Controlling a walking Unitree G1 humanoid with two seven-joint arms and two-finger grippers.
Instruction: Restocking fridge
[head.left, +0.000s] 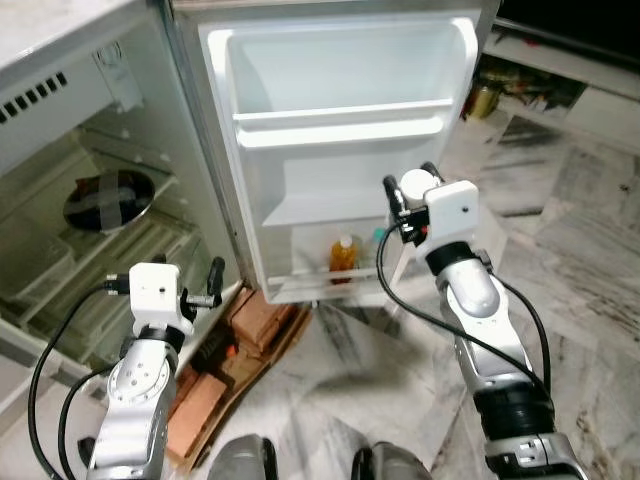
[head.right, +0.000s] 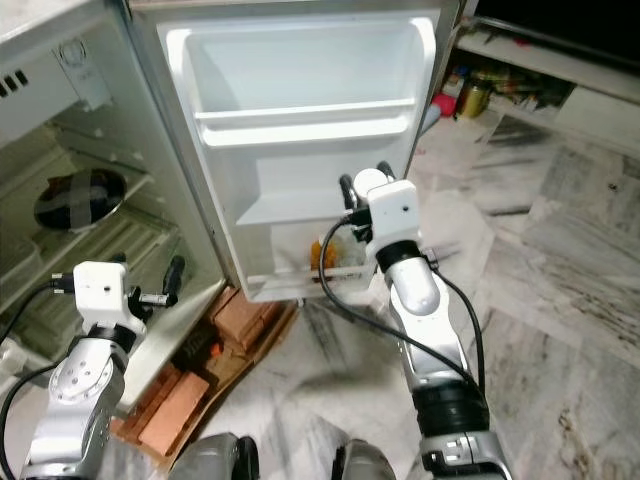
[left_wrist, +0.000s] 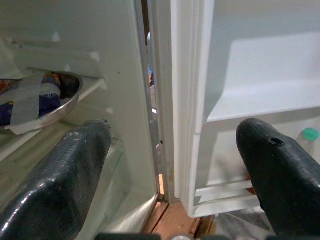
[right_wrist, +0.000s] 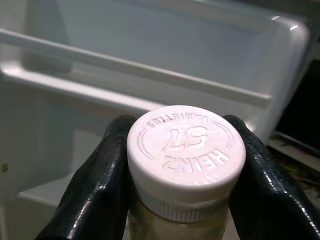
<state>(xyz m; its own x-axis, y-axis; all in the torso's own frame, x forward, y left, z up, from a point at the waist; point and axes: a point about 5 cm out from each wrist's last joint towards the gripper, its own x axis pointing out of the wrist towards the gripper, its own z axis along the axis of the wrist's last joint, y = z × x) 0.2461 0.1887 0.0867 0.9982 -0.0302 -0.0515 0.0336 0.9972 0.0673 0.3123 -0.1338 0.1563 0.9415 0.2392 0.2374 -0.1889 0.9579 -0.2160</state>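
The fridge door (head.left: 340, 70) stands wide open in front of me, white inside, with an upper door shelf (head.left: 340, 125) and a bottom door shelf (head.left: 320, 275). My right gripper (head.left: 411, 182) is raised before the door's lower half, shut on a jar with a white Heinz cap (right_wrist: 186, 150). Black fingers (right_wrist: 95, 190) press both sides of the jar's neck. An orange bottle (head.left: 344, 255) and a green-capped bottle (head.left: 378, 237) stand in the bottom door shelf. My left gripper (left_wrist: 170, 165) is open and holds nothing, low by the hinge side of the fridge body.
Inside the fridge body, a metal bowl (head.left: 108, 197) taped over sits on a wire shelf. Red bricks (head.left: 255, 320) and cardboard lie under the door's hinge corner. The floor is marble (head.left: 580, 250). A low shelf with clutter (head.left: 520, 85) stands at the far right.
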